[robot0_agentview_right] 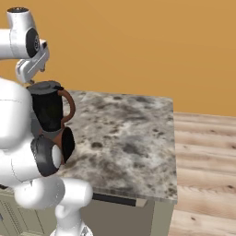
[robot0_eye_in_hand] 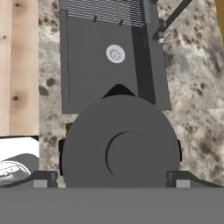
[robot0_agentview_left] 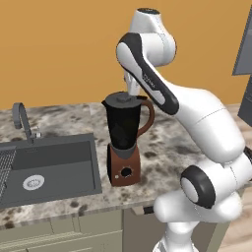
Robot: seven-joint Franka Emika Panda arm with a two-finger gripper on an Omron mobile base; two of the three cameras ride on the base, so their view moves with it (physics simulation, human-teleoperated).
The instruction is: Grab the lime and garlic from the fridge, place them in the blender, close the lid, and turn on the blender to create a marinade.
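So the gripper (robot0_eye_in_hand: 113, 178) is sitting right above the blender (robot0_agentview_left: 125, 142), pointing straight down at it. In the hand view the two fingertips (robot0_eye_in_hand: 43, 178) stand wide apart, one out at each side of the lid (robot0_eye_in_hand: 120, 146), and neither one looks to be touching it. Jaws spread wide, nothing held.

The lid is on the jar: a round dark grey disc with its little raised knob dead centre, covering the whole top. From the left base view you can just see the lid (robot0_agentview_left: 121, 98) capping the black jar, with the white wrist coming down right over it. The jar has its curved brown handle (robot0_agentview_left: 147, 118) sticking out to the right, and it sits on the reddish-brown base (robot0_agentview_left: 124, 170) with the round black knob (robot0_agentview_left: 126, 173) on the front.

The blender stands upright on the speckled stone counter (robot0_agentview_left: 162, 147), just beside the right edge of the sink (robot0_agentview_left: 49, 167). The sink is dark grey with a round white drain (robot0_agentview_left: 33, 182) in the floor, and a curved grey faucet (robot0_agentview_left: 22, 120) rises behind it.

Past the counter there's a plain orange wall (robot0_agentview_left: 59, 49). In the right base view the counter (robot0_agentview_right: 129, 138) runs out to its end, with light wooden floor (robot0_agentview_right: 203, 156) beyond. Can't see inside the jar, since the lid covers it and the glass is too dark.
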